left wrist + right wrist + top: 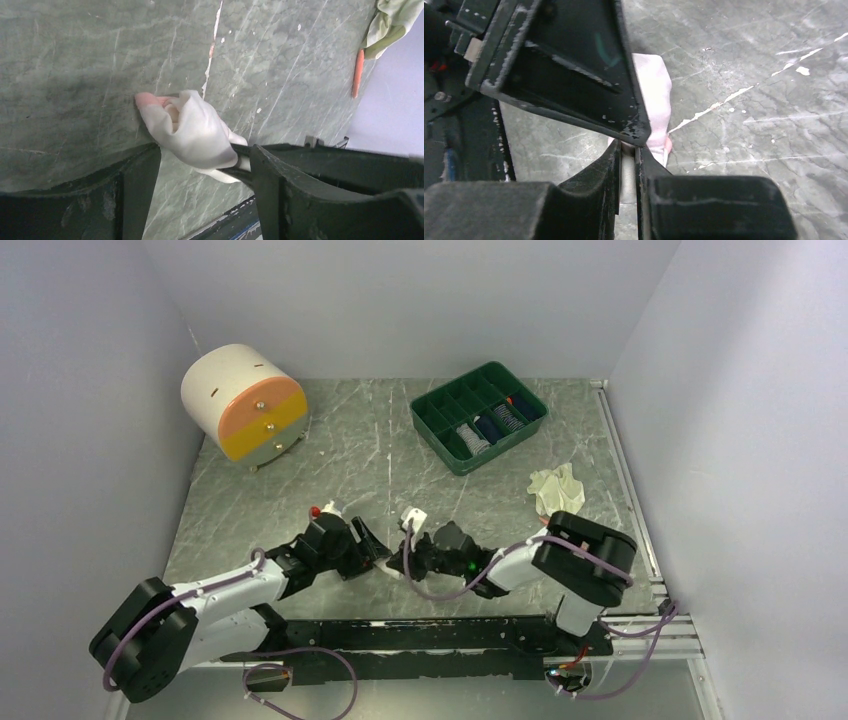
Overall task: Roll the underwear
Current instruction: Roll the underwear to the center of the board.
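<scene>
Low in the left wrist view we see the white-and-pink underwear (195, 132): thin, soft cloth, smooth and matt. The cream-white underwear (556, 487), right of centre, is crumpled cloth. The table (75, 65) looks like a matt grey-green marbled sheet, scratched white. The left gripper (202, 152) and right gripper (626, 160) have hard black plastic fingers (589, 195), dull, with white-scuffed edges. The green tray (435, 443), upper centre, is smooth plastic with a slight sheen.
</scene>
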